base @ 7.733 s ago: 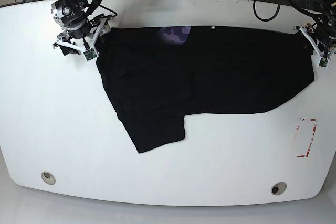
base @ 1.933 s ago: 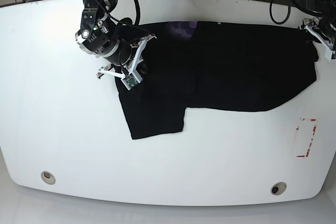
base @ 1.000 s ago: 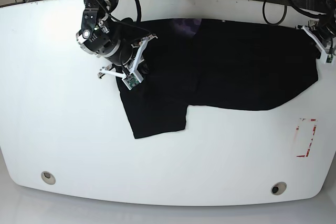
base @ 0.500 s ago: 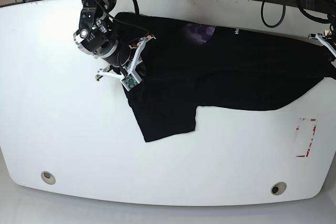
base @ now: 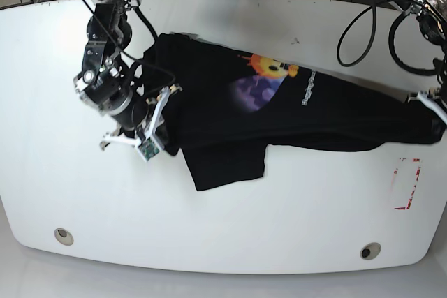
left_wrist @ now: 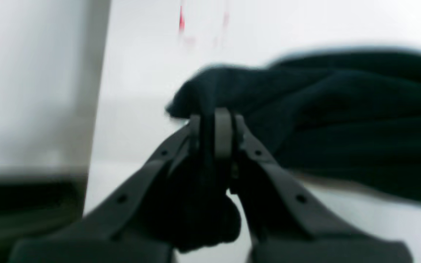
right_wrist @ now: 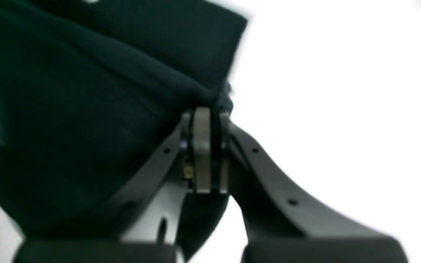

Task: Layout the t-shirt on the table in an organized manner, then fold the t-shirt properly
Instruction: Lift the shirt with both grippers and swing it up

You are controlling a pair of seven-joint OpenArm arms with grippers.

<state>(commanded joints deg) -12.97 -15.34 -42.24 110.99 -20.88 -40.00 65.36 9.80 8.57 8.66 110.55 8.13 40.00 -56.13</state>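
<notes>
The black t-shirt (base: 328, 113) hangs stretched between both grippers over the white table (base: 63, 68), with an orange and purple print (base: 265, 78) showing on top. One sleeve (base: 227, 165) lies toward the front. My right gripper (base: 162, 130), on the left of the base view, is shut on the shirt's left edge. The right wrist view shows its tips (right_wrist: 207, 120) pinching a bunched fold of the shirt (right_wrist: 104, 91). My left gripper (base: 431, 102), at the far right table edge, is shut on the shirt's other end. Close up, its tips (left_wrist: 214, 124) clamp dark cloth (left_wrist: 342, 120).
Two round grommet holes (base: 63, 235) (base: 370, 250) sit near the front edge. Red tape marks (base: 407, 183) lie front right, also seen blurred in the left wrist view (left_wrist: 181, 22). Cables (base: 363, 5) trail across the table's back right.
Both grippers have pulled the shirt toward the front of the table. The cloth has turned so the orange and purple print now shows, and the right gripper has moved left and forward.
</notes>
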